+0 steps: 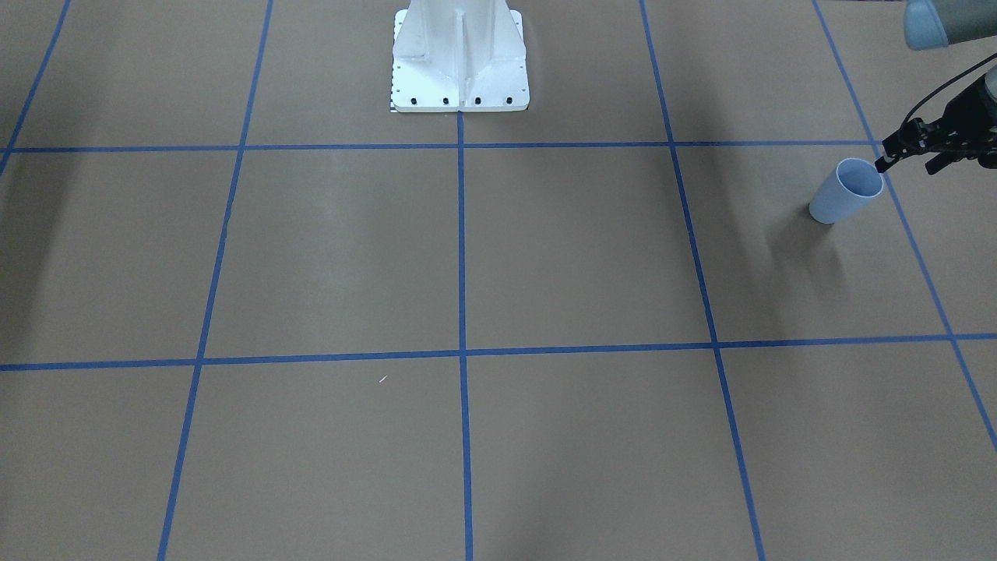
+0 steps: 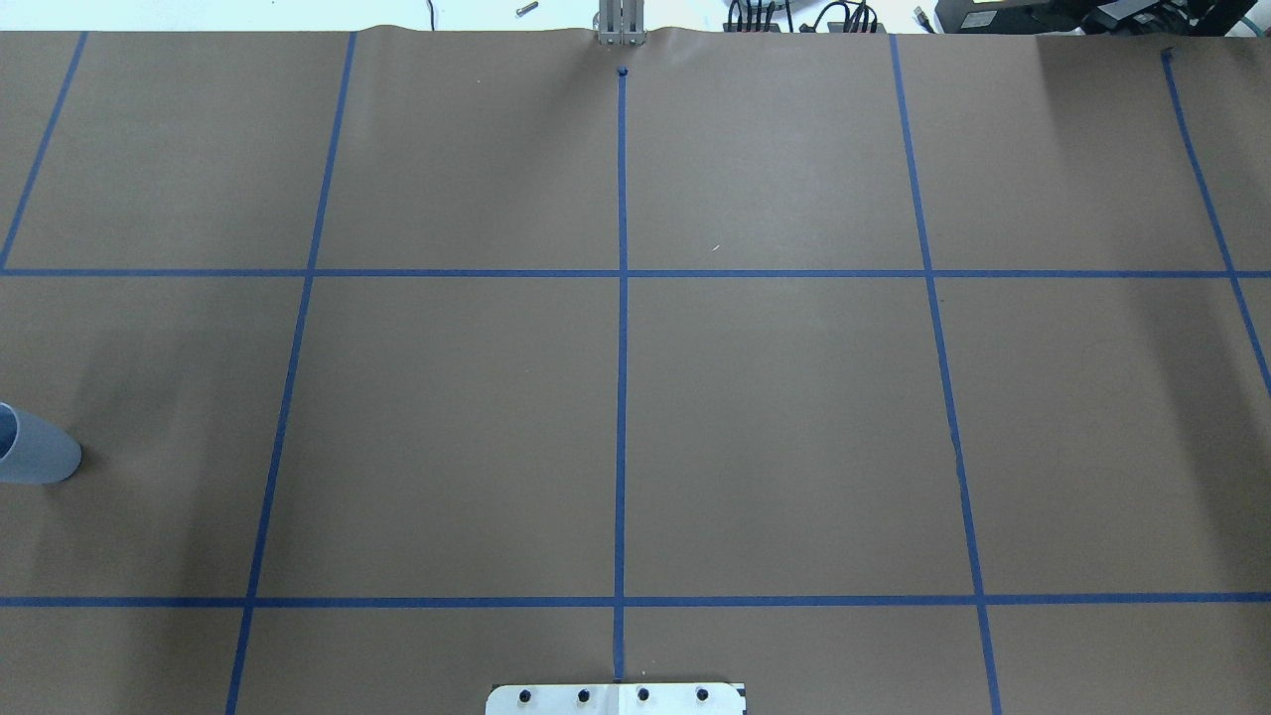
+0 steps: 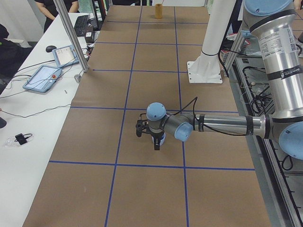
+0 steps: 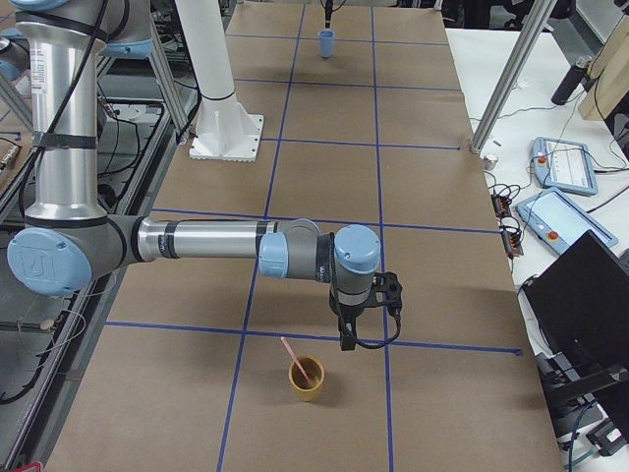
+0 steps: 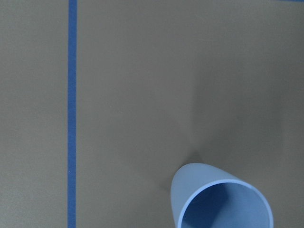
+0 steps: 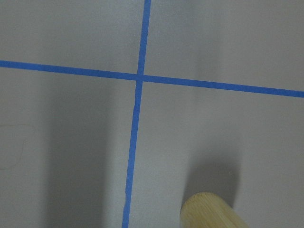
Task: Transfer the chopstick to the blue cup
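The blue cup stands upright on the brown table at the robot's far left; it also shows in the overhead view and the left wrist view. My left gripper hovers just above and beside its rim, with the fingers apart and empty. A pale-pink chopstick leans in a tan wooden cup at the table's other end. My right gripper hangs close beside that cup, to its right. It is open.
The white robot base stands at the table's middle back edge. Blue tape lines divide the brown table into squares. Tablets and cables lie on the white side table. The tan cup's lower side shows in the right wrist view.
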`<state>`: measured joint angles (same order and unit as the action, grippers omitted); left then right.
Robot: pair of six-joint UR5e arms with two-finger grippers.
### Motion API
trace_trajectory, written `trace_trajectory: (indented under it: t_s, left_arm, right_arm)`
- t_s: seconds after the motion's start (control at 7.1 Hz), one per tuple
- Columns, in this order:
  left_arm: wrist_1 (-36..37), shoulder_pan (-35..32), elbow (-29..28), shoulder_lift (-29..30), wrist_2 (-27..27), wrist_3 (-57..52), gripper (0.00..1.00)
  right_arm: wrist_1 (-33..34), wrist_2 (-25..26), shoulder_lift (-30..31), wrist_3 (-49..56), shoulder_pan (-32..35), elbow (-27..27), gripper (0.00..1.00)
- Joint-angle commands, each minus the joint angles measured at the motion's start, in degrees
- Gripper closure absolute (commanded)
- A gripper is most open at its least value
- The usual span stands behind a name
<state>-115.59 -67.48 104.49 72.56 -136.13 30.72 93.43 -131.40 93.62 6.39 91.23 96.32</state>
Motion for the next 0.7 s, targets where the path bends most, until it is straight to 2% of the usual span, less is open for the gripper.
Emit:
trace_trajectory:
  t_s: [0.0,0.56]
  left_arm:
    - [-0.2,0.9,-2.1,1.3,0.1,-0.2,0.02]
    - [-0.2,4.6,-3.9,1.8,0.1,-0.7,0.02]
  right_arm:
    - [0.0,0.0,0.1,0.0,0.0,-0.1,0.00]
    - [0.0,0.0,0.1,0.0,0.0,-0.2,0.00]
